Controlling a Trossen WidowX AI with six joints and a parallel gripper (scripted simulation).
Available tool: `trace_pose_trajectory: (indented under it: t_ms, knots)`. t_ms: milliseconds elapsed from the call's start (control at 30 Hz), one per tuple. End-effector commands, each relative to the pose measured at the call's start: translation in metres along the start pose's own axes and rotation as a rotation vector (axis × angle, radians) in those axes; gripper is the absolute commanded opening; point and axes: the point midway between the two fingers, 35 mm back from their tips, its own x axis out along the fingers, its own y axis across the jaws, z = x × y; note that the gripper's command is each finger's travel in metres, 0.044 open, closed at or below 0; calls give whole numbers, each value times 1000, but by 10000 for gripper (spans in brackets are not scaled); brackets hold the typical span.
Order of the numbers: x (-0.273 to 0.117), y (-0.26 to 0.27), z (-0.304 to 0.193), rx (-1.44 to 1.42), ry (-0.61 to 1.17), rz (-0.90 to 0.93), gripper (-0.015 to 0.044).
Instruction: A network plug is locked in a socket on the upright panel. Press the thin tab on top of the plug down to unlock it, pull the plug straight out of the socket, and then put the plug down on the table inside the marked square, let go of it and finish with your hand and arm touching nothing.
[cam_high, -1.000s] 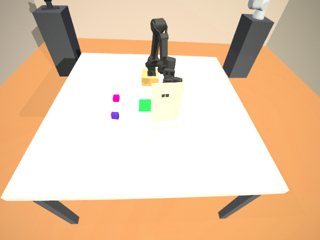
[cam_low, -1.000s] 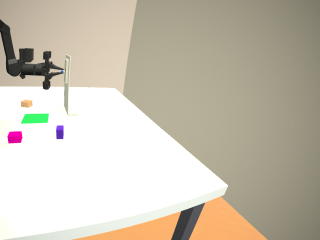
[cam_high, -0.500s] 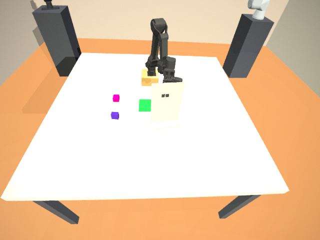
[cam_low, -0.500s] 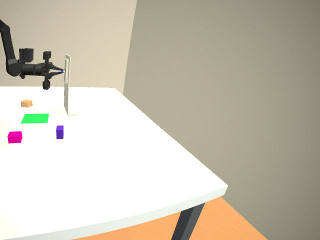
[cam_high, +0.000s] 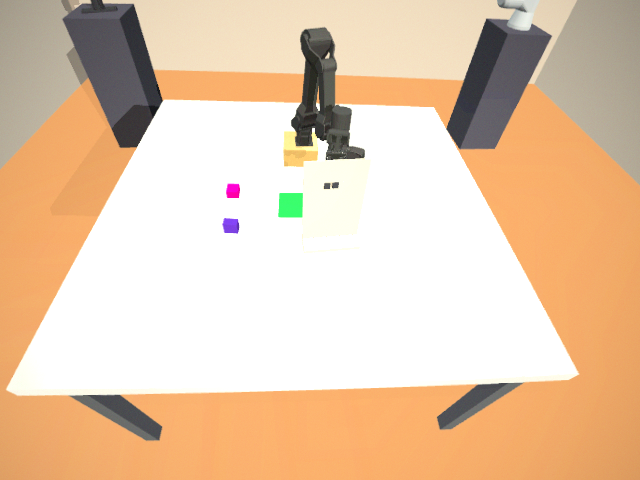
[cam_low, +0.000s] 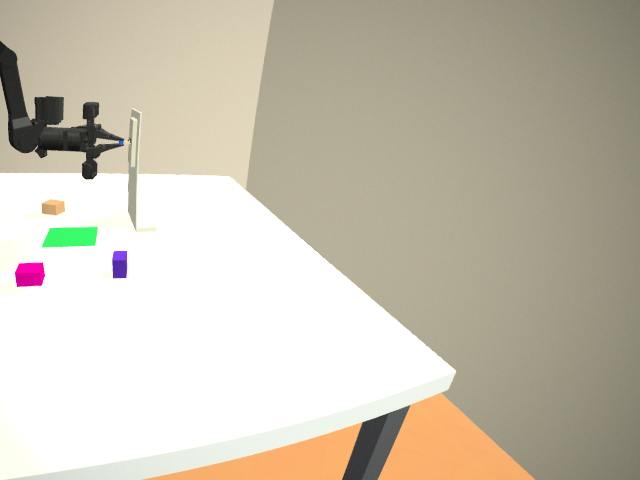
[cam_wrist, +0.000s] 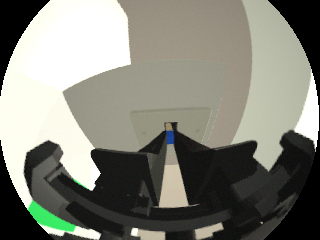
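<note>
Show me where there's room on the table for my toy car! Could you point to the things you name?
The table (cam_high: 320, 320) (cam_low: 248, 320) (cam_wrist: 45, 125) has a wide bare patch from the panel (cam_high: 336, 211) (cam_low: 133, 191) (cam_wrist: 110, 90) to the top view's bottom edge, and another right of the panel. It's crowded around the green square (cam_high: 290, 205) (cam_low: 70, 237) (cam_wrist: 52, 217), between panel, magenta block (cam_high: 233, 190) (cam_low: 29, 274) and orange block (cam_low: 53, 207).

Seen from the exterior, the panel (cam_high: 333, 214) (cam_low: 134, 191) (cam_wrist: 110, 92) bars my pincer (cam_high: 338, 153) (cam_low: 123, 142) (cam_wrist: 170, 134) at three o'clock. Open air lies at twelve, above its top edge, and at six, down to the counter (cam_high: 258, 310) (cam_low: 232, 335). Low obstacles stand there: the tan block (cam_low: 53, 207) and magenta block (cam_high: 233, 191) (cam_low: 29, 274) towards seven, the purple block (cam_high: 230, 225) (cam_low: 119, 265) at six.
</note>
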Motion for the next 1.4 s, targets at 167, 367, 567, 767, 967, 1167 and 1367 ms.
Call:
trace_pose_trajectory:
  t_ms: [167,367,567,767,967,1167,1367]
  knots:
    - [-7,0,-2,-7,0,1,0]
    - [-11,1,-3,-7,0,1,0]
    - [-15,1,-3,-7,0,2,0]
    - [-19,1,-4,-7,0,2,0]
    - [-23,1,-4,-7,0,3,0]
    - [-27,1,-5,-7,0,3,0]
    - [-32,1,-5,-7,0,3,0]
